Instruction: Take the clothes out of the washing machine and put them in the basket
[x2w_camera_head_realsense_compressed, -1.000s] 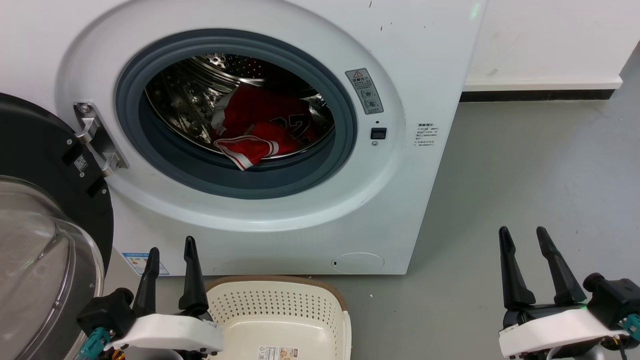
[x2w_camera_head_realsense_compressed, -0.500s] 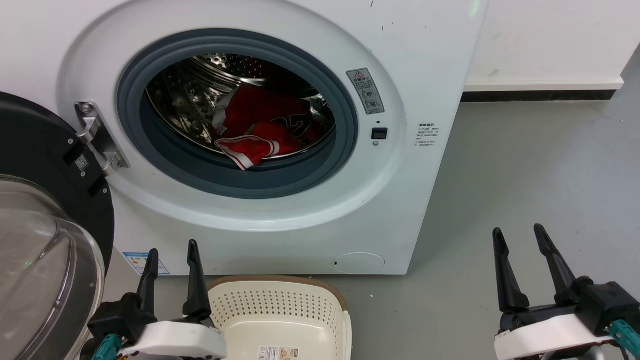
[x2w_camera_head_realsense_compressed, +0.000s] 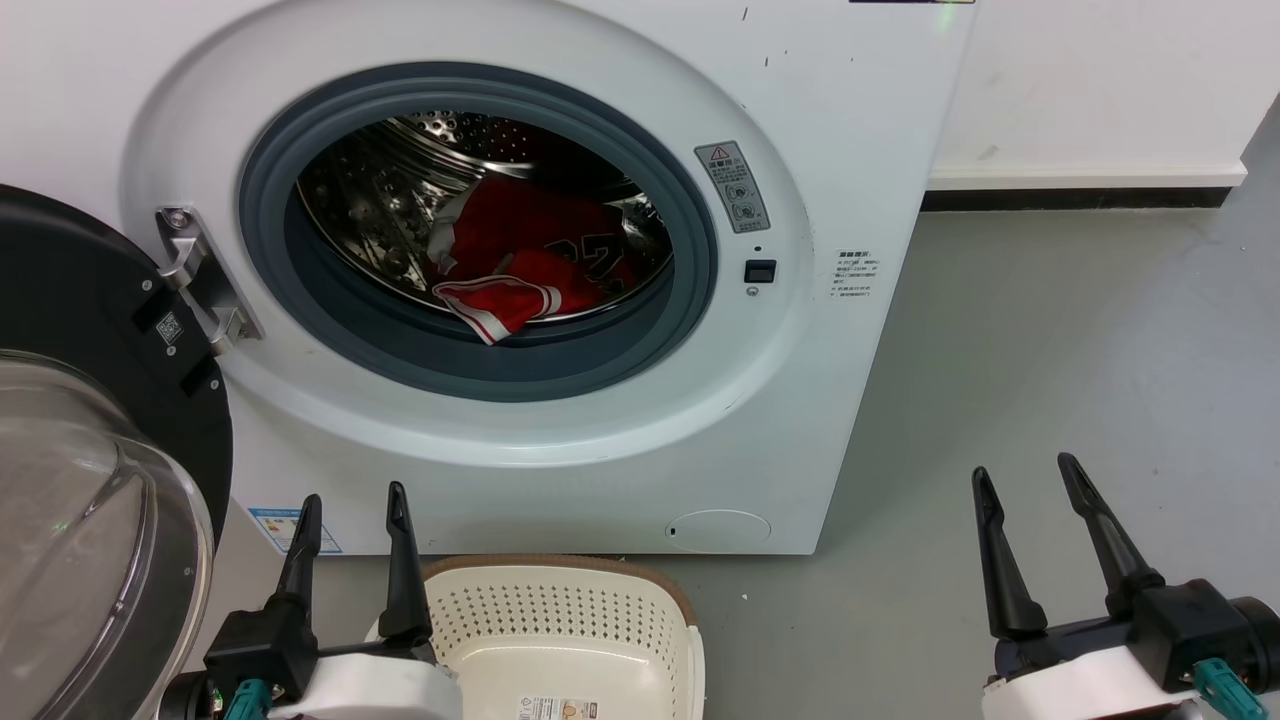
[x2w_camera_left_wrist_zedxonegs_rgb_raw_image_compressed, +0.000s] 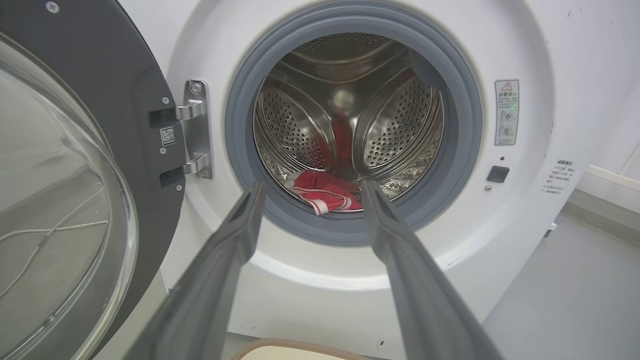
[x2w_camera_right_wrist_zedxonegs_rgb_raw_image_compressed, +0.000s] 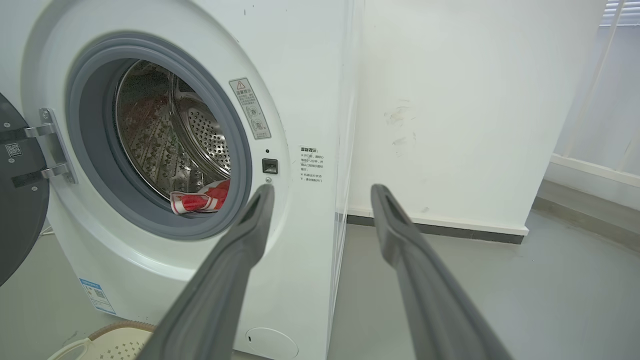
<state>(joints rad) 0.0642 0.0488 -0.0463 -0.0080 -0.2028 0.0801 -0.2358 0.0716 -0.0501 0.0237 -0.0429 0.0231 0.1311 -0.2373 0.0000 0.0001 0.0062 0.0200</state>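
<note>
1. left gripper (x2w_camera_head_realsense_compressed: 353, 492): two dark fingers spread wide with nothing between them, tips pointing up at the machine front.
2. right gripper (x2w_camera_head_realsense_compressed: 1023, 465): also wide open and empty, tips over the grey floor (x2w_camera_head_realsense_compressed: 1050, 350), well to the right of the machine.
3. basket (x2w_camera_head_realsense_compressed: 560, 565): just beside the left gripper's fingers on their right. Cream with holes and a brown rim. The bottom sticker (x2w_camera_head_realsense_compressed: 560, 708) has print too small to read.
4. blue-edged label (x2w_camera_head_realsense_compressed: 290, 528): on the machine's lower front, right behind the left fingertips. The text is unreadable.
5. washing machine (x2w_camera_head_realsense_compressed: 820, 120): beyond the left fingertips, with its porthole open. In the left wrist view the grey seal (x2w_camera_left_wrist_zedxonegs_rgb_raw_image_compressed: 465, 125) rings the space above both fingers.
6. clothes (x2w_camera_head_realsense_compressed: 530, 260): inside the drum (x2w_camera_left_wrist_zedxonegs_rgb_raw_image_compressed: 295, 130), low at its front lip. In the left wrist view they sit between the two fingertips, further in. Red fabric, with red-white striped trim drooping over the lip. Black white-outlined numerals show; a 2 is readable, the next one is partly folded.
7. door (x2w_camera_head_realsense_compressed: 60, 300): swung open to the left of the left fingers. It has a QR sticker (x2w_camera_head_realsense_compressed: 167, 327) on its dark rim and a metal hinge (x2w_camera_head_realsense_compressed: 200, 280).
8. warning sticker (x2w_camera_head_realsense_compressed: 733, 187): right of the porthole, with a red triangle on top and pictograms below. The wording is too small to read.
9. latch socket (x2w_camera_head_realsense_compressed: 759, 271): a dark square under that sticker. In the right wrist view it sits just above one fingertip.
10. small text block (x2w_camera_head_realsense_compressed: 855, 272): right of the socket, illegible.
11. white wall (x2w_camera_head_realsense_compressed: 1100, 80): with dark skirting, beyond the right fingers.
</note>
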